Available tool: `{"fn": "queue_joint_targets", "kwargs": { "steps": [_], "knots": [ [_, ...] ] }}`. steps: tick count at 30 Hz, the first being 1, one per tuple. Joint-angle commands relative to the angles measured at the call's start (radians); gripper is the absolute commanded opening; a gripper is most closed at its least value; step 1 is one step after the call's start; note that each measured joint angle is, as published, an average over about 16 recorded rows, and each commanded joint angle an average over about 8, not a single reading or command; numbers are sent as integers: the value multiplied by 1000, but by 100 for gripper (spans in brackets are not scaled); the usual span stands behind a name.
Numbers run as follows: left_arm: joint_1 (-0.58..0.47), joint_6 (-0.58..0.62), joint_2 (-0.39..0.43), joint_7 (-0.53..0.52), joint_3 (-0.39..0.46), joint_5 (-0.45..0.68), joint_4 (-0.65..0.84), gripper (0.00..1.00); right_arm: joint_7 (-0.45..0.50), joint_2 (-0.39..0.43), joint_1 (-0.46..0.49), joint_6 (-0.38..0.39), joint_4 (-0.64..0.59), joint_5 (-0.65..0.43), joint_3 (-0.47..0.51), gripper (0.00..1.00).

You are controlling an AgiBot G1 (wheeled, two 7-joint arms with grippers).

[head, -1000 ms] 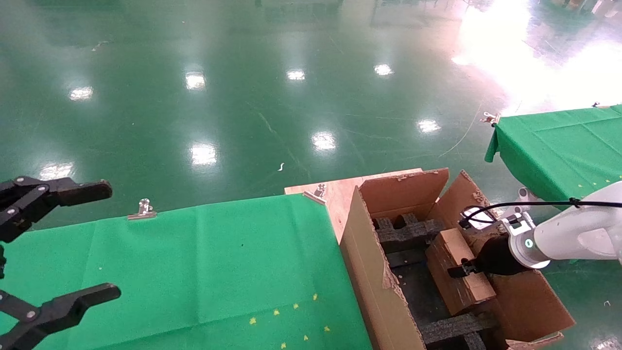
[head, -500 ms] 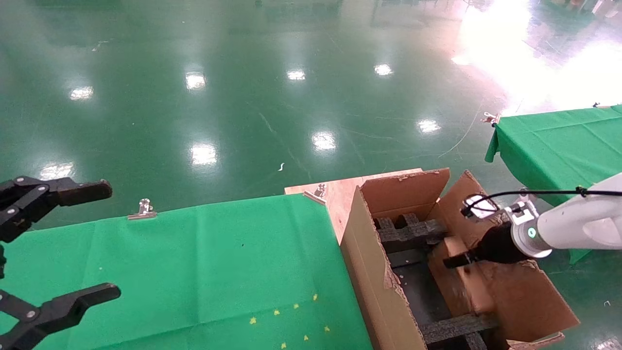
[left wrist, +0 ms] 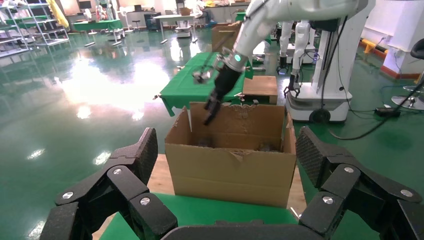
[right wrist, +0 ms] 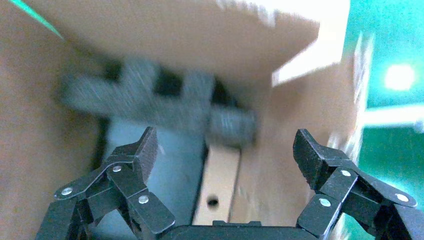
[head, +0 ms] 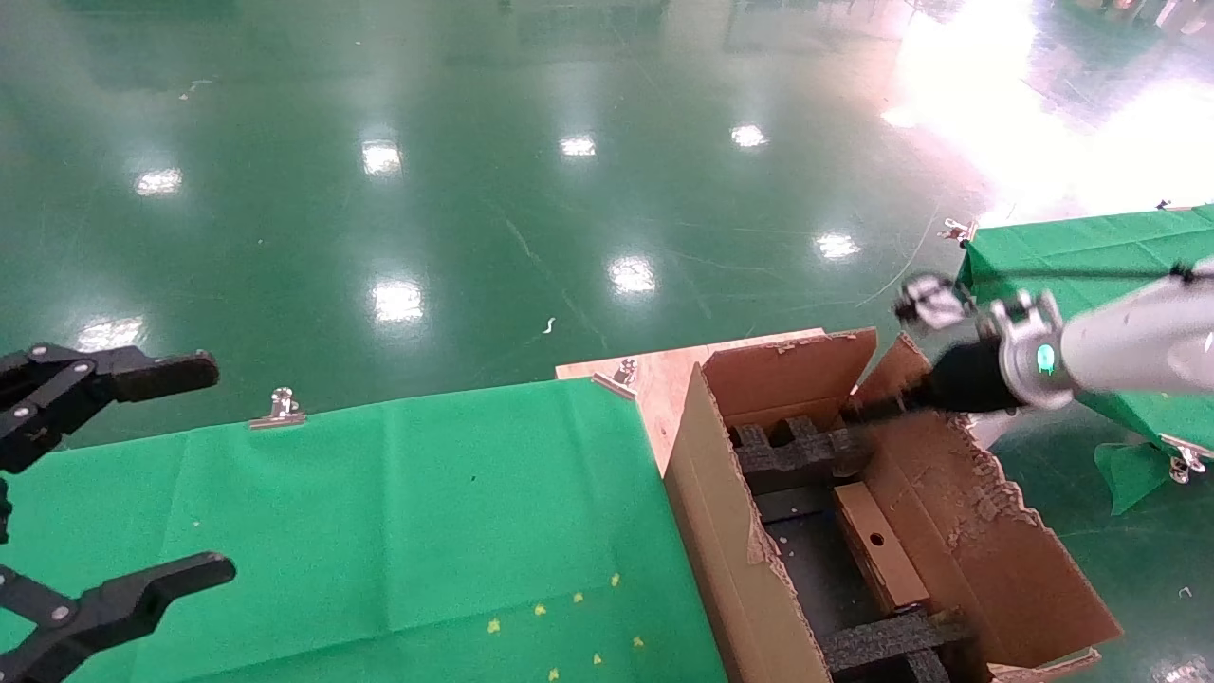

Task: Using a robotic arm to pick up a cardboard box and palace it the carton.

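The small cardboard box, with its round hole facing up, lies inside the large carton against the right wall, between black foam inserts. My right gripper, on the white arm, is open and empty above the carton's far end, apart from the box. In the right wrist view the open gripper looks down on the box and a foam insert. My left gripper is open and parked over the green table; the left wrist view shows it facing the carton.
A green-clothed table stands left of the carton, with a wooden board at its far corner and metal clips. A second green table stands at the right. The carton's ragged right flap hangs outward.
My right gripper let go of the small box and rose up and away toward the carton's far end. The box now lies lower in the carton. The left arm has not moved.
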Motion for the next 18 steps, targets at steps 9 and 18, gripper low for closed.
{"fn": "queue_joint_targets", "kwargs": {
  "steps": [9,18],
  "knots": [
    [0,0,0,0,0,0,0,100,22,67,129,-86,199,83,59,100],
    [0,0,0,0,0,0,0,100,27,114,158,-138,315,141,95,100]
  ]
}}
